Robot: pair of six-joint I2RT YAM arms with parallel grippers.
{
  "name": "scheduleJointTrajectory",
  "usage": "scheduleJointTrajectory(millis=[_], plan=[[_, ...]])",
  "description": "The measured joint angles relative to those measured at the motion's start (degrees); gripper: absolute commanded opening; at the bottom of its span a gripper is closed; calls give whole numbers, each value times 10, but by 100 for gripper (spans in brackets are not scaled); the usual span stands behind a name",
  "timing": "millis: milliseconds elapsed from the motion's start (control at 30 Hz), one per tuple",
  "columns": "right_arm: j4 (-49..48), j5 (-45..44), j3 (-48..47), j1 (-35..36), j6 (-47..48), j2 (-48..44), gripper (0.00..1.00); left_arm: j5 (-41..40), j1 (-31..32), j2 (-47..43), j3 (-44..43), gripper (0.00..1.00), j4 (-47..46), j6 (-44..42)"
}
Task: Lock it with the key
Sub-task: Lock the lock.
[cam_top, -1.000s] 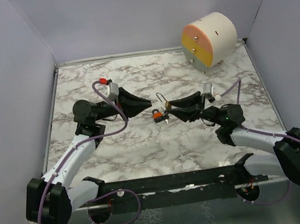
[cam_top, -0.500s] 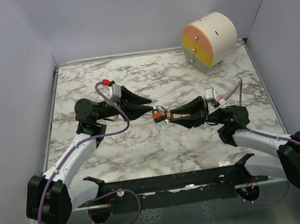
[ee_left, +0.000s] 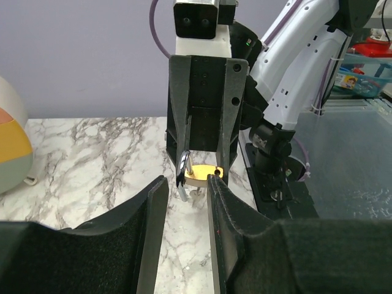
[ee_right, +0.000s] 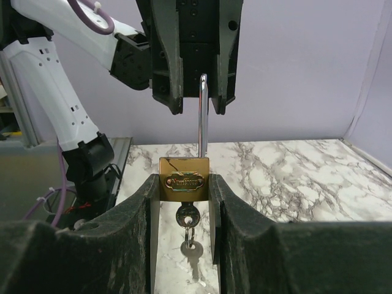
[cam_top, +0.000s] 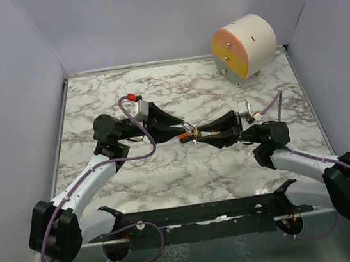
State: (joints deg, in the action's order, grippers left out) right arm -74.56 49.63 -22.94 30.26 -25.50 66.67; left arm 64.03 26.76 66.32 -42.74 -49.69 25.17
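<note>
- The right gripper (ee_right: 184,184) is pinched on the padlock (ee_right: 184,174). Its two fingers (ee_right: 144,220) press the left and right sides of the brass body, and the labelled face is turned to the wrist camera.
- In the right wrist view the padlock's long axis stands upright, with the shackle (ee_right: 203,116) pointing up and the keyhole end pointing down.
- Only one silver bar of the shackle shows. It rises straight from the right part of the body's top.
- The key (ee_right: 187,215) sits in the underside of the body and points down. A second key (ee_right: 190,248) dangles below it on a ring.
- The left gripper (ee_right: 196,107) is spread. Its fingertips flank the upper end of the shackle, one on each side, with a gap showing on both sides of the bar.
- In the left wrist view the padlock sits just past the tips of the left fingers (ee_left: 153,226), in line with the gap between them. I cannot tell whether the right-hand finger touches the brass body.
- From above, the two grippers meet tip to tip over the middle of the marble table (cam_top: 161,171), the left one coming from the left rear and the right one from the right. The padlock is between them.
- A cream drum (cam_top: 246,46) with a pink, yellow and grey face stands at the far right corner, well apart from both arms.
</note>
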Motion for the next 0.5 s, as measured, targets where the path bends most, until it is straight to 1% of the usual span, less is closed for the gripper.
scheduleJointTrajectory(millis=[67, 233, 467, 500], plan=[[0, 0, -2, 0, 0, 1, 1, 0, 3, 0, 0, 33, 0, 0], [7, 0, -2, 0, 4, 1, 1, 0, 8, 0, 0, 23, 0, 2], [38, -13, -2, 0, 33, -12, 1, -11, 12, 2, -10, 1, 3, 18], [43, -16, -3, 0, 37, -17, 1, -17, 14, 4, -14, 0, 3, 24]])
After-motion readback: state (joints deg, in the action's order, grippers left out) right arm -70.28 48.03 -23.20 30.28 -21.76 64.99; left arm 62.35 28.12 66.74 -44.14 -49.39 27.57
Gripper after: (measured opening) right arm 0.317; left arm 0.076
